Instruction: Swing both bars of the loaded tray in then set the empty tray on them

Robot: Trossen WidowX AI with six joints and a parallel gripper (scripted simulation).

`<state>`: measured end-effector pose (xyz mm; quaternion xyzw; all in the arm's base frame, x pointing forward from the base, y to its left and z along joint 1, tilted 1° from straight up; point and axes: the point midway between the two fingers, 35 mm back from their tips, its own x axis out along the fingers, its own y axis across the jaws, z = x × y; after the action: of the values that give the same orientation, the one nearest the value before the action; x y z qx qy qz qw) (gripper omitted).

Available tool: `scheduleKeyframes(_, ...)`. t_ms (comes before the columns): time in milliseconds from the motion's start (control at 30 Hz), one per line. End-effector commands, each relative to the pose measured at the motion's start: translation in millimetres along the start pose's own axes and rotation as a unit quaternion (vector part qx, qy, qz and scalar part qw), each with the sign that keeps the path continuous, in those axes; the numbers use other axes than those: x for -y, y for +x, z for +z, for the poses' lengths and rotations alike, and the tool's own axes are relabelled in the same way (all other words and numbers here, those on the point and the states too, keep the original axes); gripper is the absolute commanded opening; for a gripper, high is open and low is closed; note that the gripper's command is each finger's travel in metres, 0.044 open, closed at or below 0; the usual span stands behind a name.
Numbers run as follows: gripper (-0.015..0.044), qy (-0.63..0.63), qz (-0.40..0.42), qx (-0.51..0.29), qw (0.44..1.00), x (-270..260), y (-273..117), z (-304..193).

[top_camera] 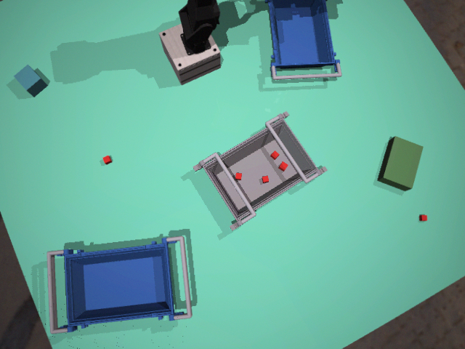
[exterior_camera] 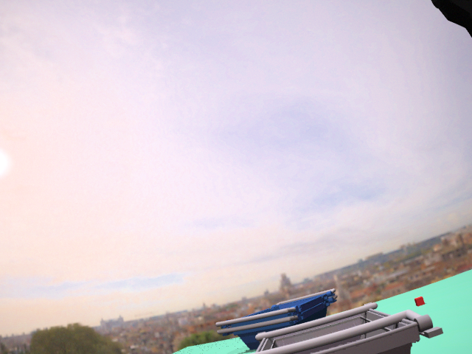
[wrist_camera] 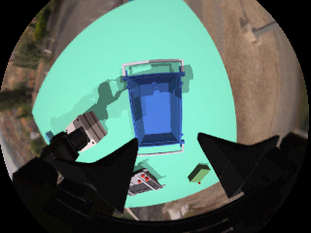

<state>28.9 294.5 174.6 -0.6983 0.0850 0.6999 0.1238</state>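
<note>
The loaded grey tray (top_camera: 252,190) (exterior_camera: 400,338) holds several red blocks (top_camera: 265,179) in the top view's middle. Its left bar (top_camera: 235,186) and right bar (top_camera: 287,152) both lie inward across its top. A blue tray (top_camera: 300,45) (wrist_camera: 156,112) stands empty at the upper right, its near bar (top_camera: 307,76) (wrist_camera: 162,152) and far bar (wrist_camera: 153,61) swung out. Another empty blue tray (top_camera: 120,281) stands lower left, both bars out. In the wrist view my gripper (wrist_camera: 169,139) is open and empty, above the upper-right blue tray's near end. Its height is hard to tell.
A green block (top_camera: 402,162) (wrist_camera: 198,174) stands at the right and a blue-grey block (top_camera: 28,77) at the far left. Loose red cubes lie left (top_camera: 107,159) and right (top_camera: 423,217) of the grey tray. The arm's base (top_camera: 180,63) stands behind that tray.
</note>
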Motion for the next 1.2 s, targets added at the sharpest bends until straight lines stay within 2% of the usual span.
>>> scheduleKeyframes(0, 0.0440, 0.065, 0.014, -0.004, 0.998, -6, 13, 0)
scheduleKeyframes(100, 0.0440, 0.206, 0.013, -0.006, 0.978, -12, 23, 0)
scheduleKeyframes(233, 0.0440, 0.388, 0.010, -0.008, 0.921, -20, 36, 0)
scheduleKeyframes(467, 0.0440, 0.666, 0.006, -0.010, 0.746, -37, 59, 0)
scheduleKeyframes(800, 0.0440, 0.821, 0.003, -0.010, 0.571, -52, 78, -1)
scheduleKeyframes(1167, 0.0440, 0.940, 0.001, -0.010, 0.341, -68, 96, -2)
